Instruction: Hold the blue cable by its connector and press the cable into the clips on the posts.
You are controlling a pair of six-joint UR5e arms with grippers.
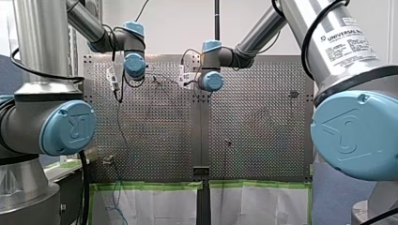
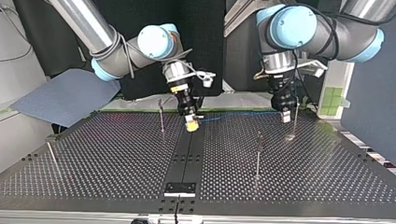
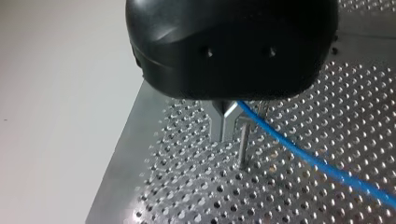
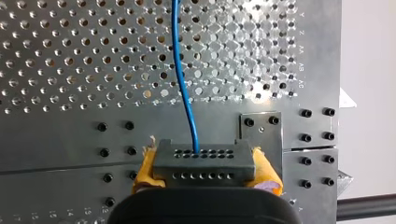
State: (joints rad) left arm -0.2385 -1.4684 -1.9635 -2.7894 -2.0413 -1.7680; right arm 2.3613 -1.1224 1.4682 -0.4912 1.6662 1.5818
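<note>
front view from behind, over the table, top view low opposite, wrist views close above it

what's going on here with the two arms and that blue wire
My right gripper holds the grey connector between its yellow pads. The blue cable runs from it across the perforated table to my left gripper, whose metal fingers are closed on it right beside a thin post. Whether the cable sits in that post's clip I cannot tell. A mid-table post stands bare.

Pale wall behind — white sheets edged with green tape.
</note>
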